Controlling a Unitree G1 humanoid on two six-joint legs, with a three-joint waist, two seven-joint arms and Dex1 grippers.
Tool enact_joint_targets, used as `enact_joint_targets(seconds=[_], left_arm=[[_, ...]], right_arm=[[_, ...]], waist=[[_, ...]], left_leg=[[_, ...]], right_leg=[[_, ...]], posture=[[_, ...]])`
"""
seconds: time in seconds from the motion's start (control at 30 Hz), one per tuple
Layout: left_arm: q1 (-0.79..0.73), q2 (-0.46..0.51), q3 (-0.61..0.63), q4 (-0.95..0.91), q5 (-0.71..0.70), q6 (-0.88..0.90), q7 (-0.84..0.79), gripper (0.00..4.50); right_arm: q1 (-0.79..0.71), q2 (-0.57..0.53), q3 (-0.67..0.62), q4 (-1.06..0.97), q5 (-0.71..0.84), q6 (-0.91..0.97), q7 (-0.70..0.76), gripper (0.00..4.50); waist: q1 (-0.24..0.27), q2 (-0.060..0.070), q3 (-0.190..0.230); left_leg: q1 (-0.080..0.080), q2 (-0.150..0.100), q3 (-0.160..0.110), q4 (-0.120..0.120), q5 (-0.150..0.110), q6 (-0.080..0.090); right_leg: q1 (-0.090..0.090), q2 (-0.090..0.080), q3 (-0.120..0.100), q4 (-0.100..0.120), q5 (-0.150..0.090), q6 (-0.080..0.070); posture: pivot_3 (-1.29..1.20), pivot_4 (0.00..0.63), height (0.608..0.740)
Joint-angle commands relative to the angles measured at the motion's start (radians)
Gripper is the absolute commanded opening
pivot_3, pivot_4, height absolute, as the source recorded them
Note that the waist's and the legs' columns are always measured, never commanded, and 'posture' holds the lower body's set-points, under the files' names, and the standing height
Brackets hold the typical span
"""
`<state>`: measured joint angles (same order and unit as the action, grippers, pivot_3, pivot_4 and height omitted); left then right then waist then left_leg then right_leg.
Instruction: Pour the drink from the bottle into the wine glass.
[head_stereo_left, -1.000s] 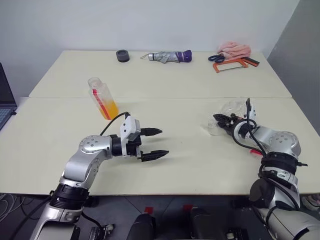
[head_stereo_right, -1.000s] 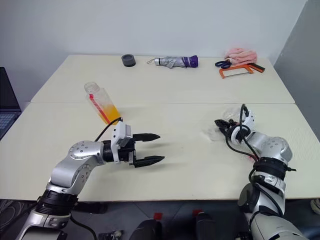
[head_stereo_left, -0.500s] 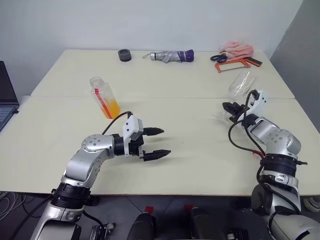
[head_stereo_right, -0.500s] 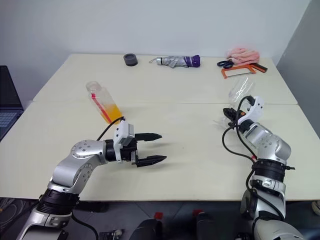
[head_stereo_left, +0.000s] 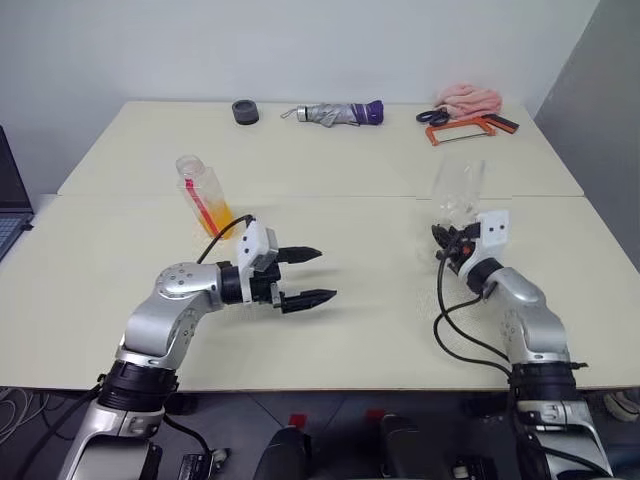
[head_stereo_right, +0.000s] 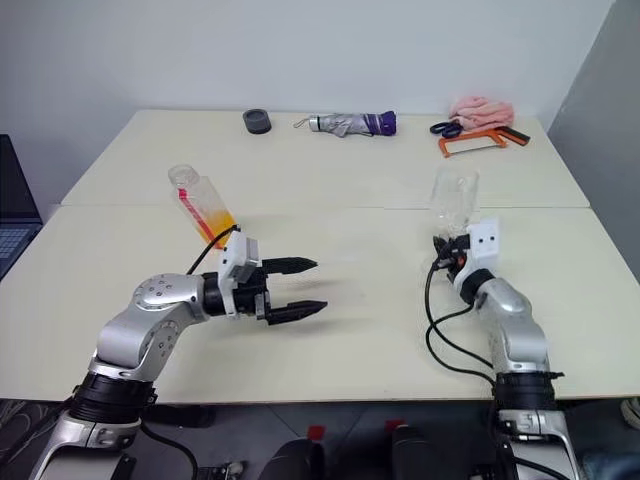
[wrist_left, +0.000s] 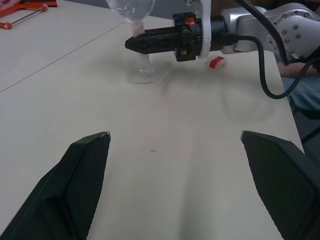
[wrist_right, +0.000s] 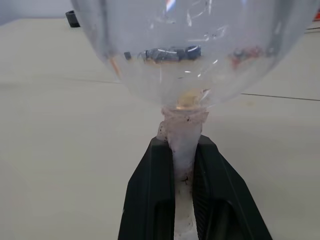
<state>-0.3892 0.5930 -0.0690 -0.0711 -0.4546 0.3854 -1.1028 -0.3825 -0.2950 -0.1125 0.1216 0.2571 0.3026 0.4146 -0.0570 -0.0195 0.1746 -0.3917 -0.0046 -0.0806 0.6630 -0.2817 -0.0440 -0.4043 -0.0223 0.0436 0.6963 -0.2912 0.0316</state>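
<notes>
The wine glass stands upright at the right of the near table, with its foot at the tabletop. My right gripper is shut on its thin stem, level and just under the bowl. The glass looks nearly empty. The bottle stands at the left, its lower part holding the orange drink, with a red label strip and no cap on its mouth. My left gripper hovers open in front of the bottle, pointing toward the glass, with nothing between its fingers. A small red cap lies beside my right arm.
Along the far table edge lie a black round piece, a folded umbrella, scissors with an orange hacksaw and a pink cloth. A laptop sits at the left edge. A seam joins the two tables.
My right gripper closed on the glass, which lay on its side, lifted it, turned it upright and moved it a little left. The left arm and the bottle stayed put.
</notes>
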Motion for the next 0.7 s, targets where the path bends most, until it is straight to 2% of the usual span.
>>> enact_joint_targets(seconds=[0.03,0.23,0.43,0.7], left_arm=[[0.014,0.011,0.036,-0.021,-0.019,-0.007,-0.003,4.50],[0.020,0.008,0.054,-0.014,-0.012,-0.017,0.016,4.50],[0.051,0.005,0.160,-0.030,-0.016,-0.013,0.129,4.50],[0.107,0.037,0.227,-0.101,-0.021,0.022,0.206,4.50]], right_arm=[[0.068,0.008,0.041,0.044,-0.015,0.016,0.028,0.16],[0.009,0.024,0.052,0.084,-0.040,-0.077,0.033,0.16],[-0.126,0.097,0.109,0.118,-0.067,-0.258,0.082,0.16],[-0.415,0.225,0.181,0.602,-0.142,-0.440,0.140,0.16]], waist=[[0.000,-0.001,-0.001],[-0.001,-0.002,-0.001],[-0.018,-0.001,0.000],[-0.020,-0.001,0.001]], left_leg=[[0.001,0.000,0.000,0.000,0.000,0.000],[0.004,0.000,0.001,0.000,0.000,0.000],[0.010,0.001,0.002,-0.001,0.000,0.000],[0.006,0.003,0.002,-0.001,0.000,0.000]], right_leg=[[0.001,0.000,0.000,0.000,0.000,0.000],[0.002,0.002,0.001,0.000,0.000,0.000],[0.005,0.003,0.002,0.000,0.000,0.000],[0.002,0.000,0.002,0.001,0.000,0.000]], posture=[[0.00,0.150,0.740],[0.00,0.150,0.740],[0.00,0.150,0.740],[0.00,0.150,0.740]])
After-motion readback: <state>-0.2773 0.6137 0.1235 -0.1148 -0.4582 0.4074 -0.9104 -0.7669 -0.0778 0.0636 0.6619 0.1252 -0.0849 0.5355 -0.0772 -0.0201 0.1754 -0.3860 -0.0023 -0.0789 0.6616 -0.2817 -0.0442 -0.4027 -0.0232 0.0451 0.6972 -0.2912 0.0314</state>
